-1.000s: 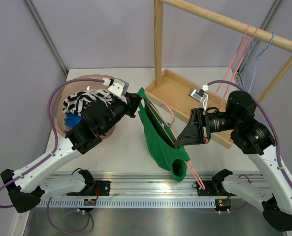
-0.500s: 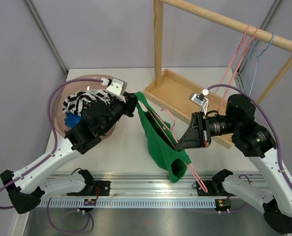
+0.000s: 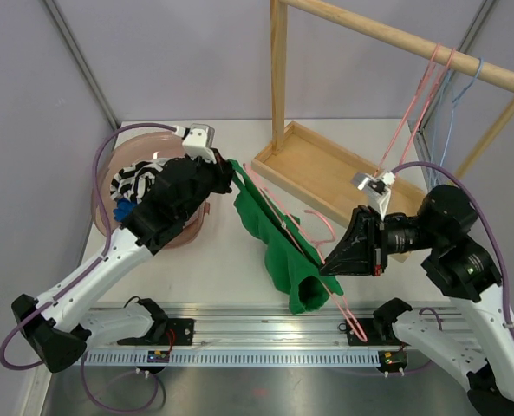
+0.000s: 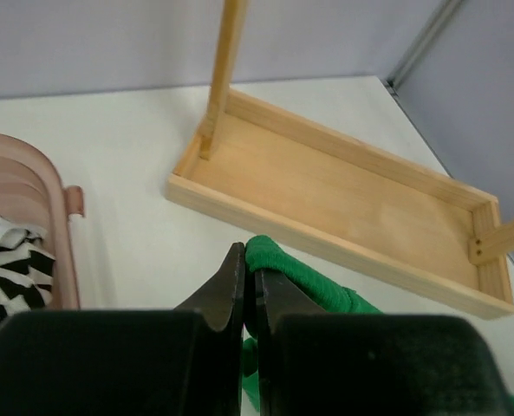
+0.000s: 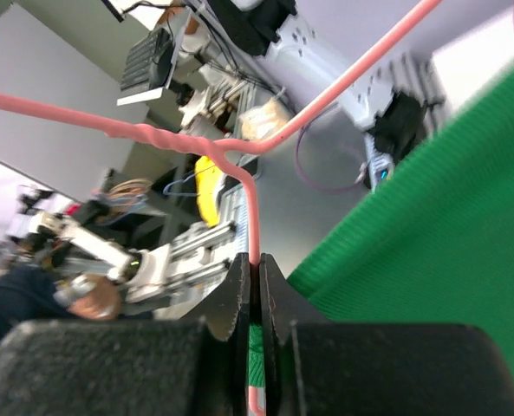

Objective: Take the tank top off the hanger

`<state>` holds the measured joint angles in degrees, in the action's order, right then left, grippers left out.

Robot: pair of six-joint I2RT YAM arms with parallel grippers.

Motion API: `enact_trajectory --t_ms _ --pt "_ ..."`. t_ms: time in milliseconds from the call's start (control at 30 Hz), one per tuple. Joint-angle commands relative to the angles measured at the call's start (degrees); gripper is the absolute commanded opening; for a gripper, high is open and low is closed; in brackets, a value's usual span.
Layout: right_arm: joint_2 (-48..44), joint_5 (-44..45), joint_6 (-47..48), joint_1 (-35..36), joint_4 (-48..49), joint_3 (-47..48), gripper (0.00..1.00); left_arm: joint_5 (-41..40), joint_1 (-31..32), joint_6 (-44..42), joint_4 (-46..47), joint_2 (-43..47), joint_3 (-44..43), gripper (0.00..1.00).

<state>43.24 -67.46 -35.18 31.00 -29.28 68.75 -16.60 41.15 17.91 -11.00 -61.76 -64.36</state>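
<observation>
White tabletop [image 3: 226, 264], grey walls [image 3: 187, 61], left pincer [image 4: 244, 253] clenched on green tank top [image 3: 283, 260], right pincer [image 5: 255, 260] clenched on pink hanger [image 5: 250, 199]

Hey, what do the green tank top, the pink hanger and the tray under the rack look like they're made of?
The tank top looks like a matte knit fabric, probably cotton or similar; fine ribbing shows in the right wrist view. The hanger looks like thin wire, likely metal with a smooth pink coating, twisted at the neck. The tray is light unpainted wood with visible grain.

Ribbed green cloth tank top [image 3: 278, 238], smooth pink hanger [image 5: 253, 204], pale wooden tray [image 4: 343, 199], matt black fingers [image 4: 226, 290]
</observation>
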Motion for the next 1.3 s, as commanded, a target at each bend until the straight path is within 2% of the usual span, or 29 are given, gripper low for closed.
enact_trajectory --t_ms 0,33,67,100,133,167,200,233,267,333,367,400,467,500,633,700,767,867,900,1033,1133,1267 --pt "-5.44 -3.57 -0.42 0.37 12.21 -2.2 0.0 9.79 -2.12 3.89 0.18 -0.74 -0.96 0.0" --pt "-6.23 -1.99 -0.16 0.37 16.4 -3.35 0.0 14.36 -2.12 3.71 1.41 -0.56 0.36 0.0" --pt "-7.72 3.68 0.11 0.37 18.36 -4.67 0.0 24.32 -2.12 3.88 5.25 -0.04 1.77 0.01" --pt "-8.61 7.13 -0.24 0.37 20.73 -7.81 0.0 29.21 -1.77 4.23 7.73 0.32 3.26 0.01" --pt "-9.31 10.39 -1.37 0.37 28.23 -9.93 0.0 33.26 -1.42 4.93 12.54 1.28 6.58 0.01" --pt "-10.45 18.25 -2.69 0.37 32.66 -11.87 0.0 35.82 -0.64 5.11 14.24 1.81 7.83 0.01" --pt "-10.98 22.07 -4.96 0.37 36.53 -15.63 0.0 37.15 1.55 4.94 15.3 2.34 9.32 0.01" --pt "-11.08 25.68 -6.64 0.37 45.45 -17.58 0.0 37.43 2.61 4.59 16.27 3.56 10.47 0.0" --pt "-11.08 35.28 -7.88 0.37 48.84 -19.16 0.0 38.04 3.49 3.89 18.02 4.18 12.92 0.0" --pt "-10.2 43.34 -10.6 0.37 59.09 -23.21 0.0 38.4 4.82 3.89 19.52 5.41 15.22 0.0" --pt "-9.15 51.21 -11.13 0.37 61.42 -24.01 0.0 37.27 5.08 3.97 19.36 6.55 17.4 0.0" --pt "-8.45 54.68 -11.23 0.37 63.1 -24.54 0.0 35.43 5.17 4.15 19.27 7.08 18.38 0.0" --pt "-5.73 61.01 -10.18 0.37 61.19 -22.88 0.0 33.14 5.17 4.15 18.04 8.49 20.14 0.0" --pt "-4.76 62.18 -9.3 0.37 59.53 -20.61 0.0 29.47 5.17 4.41 17.34 8.84 21.45 0.0" --pt "0.16 65.09 -14.64 0.37 40.42 -12.17 0.0 16.88 5.17 6.34 9.27 10.08 22.35 0.02" --pt "2.63 67.1 -19.02 0.37 35.54 -8.92 0.0 10.13 5.17 7.83 6.8 10.25 22.26 0.06" --pt "4.38 71.31 -19.75 0.37 34.29 -8.11 0.0 7.39 5.17 8.54 3.81 10.25 21.91 0.12" --pt "8.24 75.18 -23.78 0.37 26.24 -0.41 0.0 6.93 5.17 8.89 1.52 10.78 21.47 0.35" --pt "9.39 75.8 -24.32 0.37 24.2 1.45 0.0 6.76 5.17 8.98 0.99 11.04 21.38 0.58" --pt "15.28 78.27 -24.94 -0.15 17.87 9.72 0.0 6.85 5.17 8.81 -0.77 13.06 21.55 0.92" --pt "19.85 77.57 -25.02 -1.73 14.08 16.84 0.0 7.2 5.17 8.28 -2.26 14.12 21.73 0.99" --pt "26.96 67.67 -29.24 -10.76 11.0 24.4 0.0 7.63 5.17 7.84 -4.37 16.05 21.64 0.99"
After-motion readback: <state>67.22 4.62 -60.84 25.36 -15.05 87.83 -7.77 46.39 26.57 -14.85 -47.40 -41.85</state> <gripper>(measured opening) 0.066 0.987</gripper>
